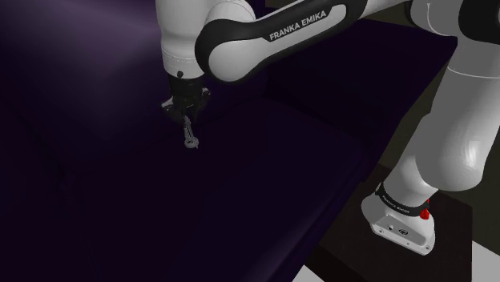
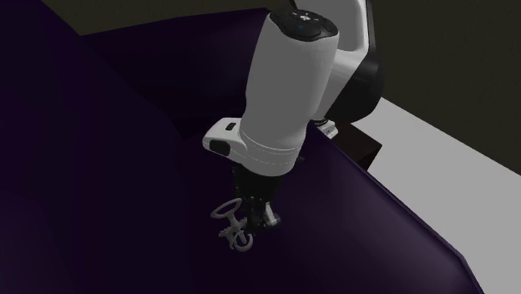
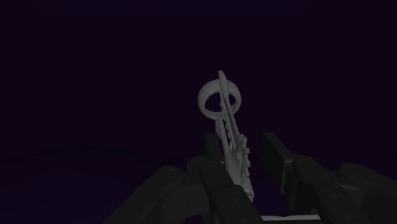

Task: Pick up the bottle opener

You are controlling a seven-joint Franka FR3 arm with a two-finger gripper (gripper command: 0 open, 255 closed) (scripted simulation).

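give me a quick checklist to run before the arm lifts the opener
1. Opener at the gripper: ok. It stands on end right under the gripper, ring end pointing away.
2. Hold secure: cannot tell.
3. Opener off the purple surface: cannot tell. In the shoulder view its low end looks at or just above the surface.
4. Nothing else close around the opener: ok. I see only the purple surface there.
5. Gripper aimed down at the surface: ok. It should be able to rise straight from here.
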